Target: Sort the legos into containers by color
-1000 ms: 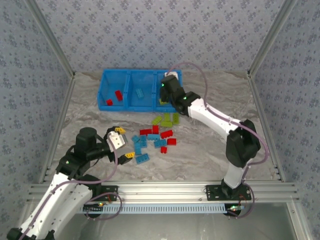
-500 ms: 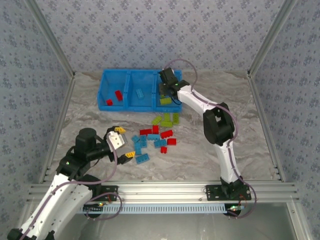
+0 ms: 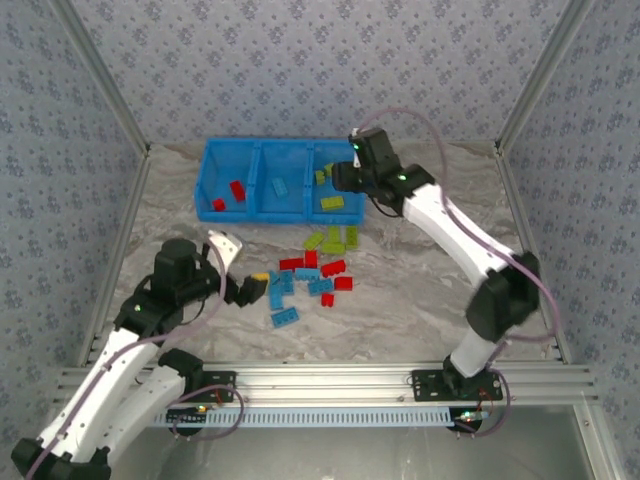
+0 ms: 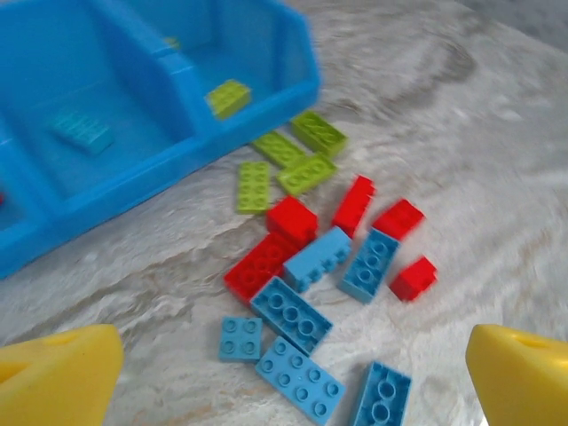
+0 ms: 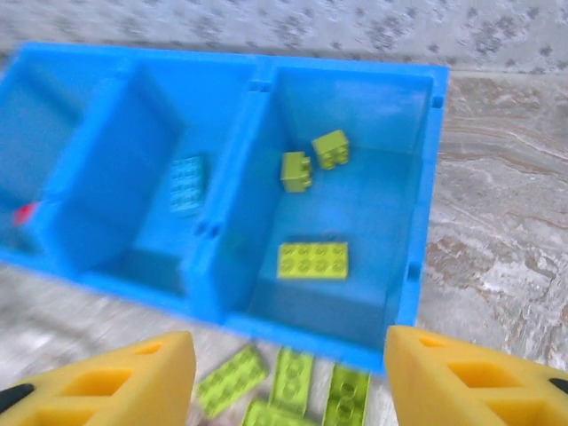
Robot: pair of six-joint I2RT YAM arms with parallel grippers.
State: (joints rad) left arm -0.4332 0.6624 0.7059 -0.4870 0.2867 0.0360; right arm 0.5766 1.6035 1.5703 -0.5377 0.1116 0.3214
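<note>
The right end effector (image 3: pixel 343 178) is hovering over the containers (image 3: pixel 250 213), a blue three-compartment tray sitting toward the 12 o'clock edge of the marbled worktop (image 3: pixel 420 270). Its yellow fingers (image 5: pixel 115 386) are standing spread with nothing between them. Beneath it, three yellow-green legos (image 5: pixel 312 260) are lying in the compartment at the tray's 3 o'clock end, a single light-blue brick (image 5: pixel 186 184) is resting in the middle one, and two red bricks (image 3: pixel 237 190) are sitting at the 9 o'clock end. The left end effector (image 4: pixel 284 382) is hanging high at about 8 o'clock from the loose pile (image 4: pixel 318 257) of red and light-blue pieces, its jaws gaping wide and empty. At the pile's 12 o'clock, a handful of yellow-green bricks (image 4: pixel 306 173) are lying just before the tray's front wall, one seemingly touching it.
</note>
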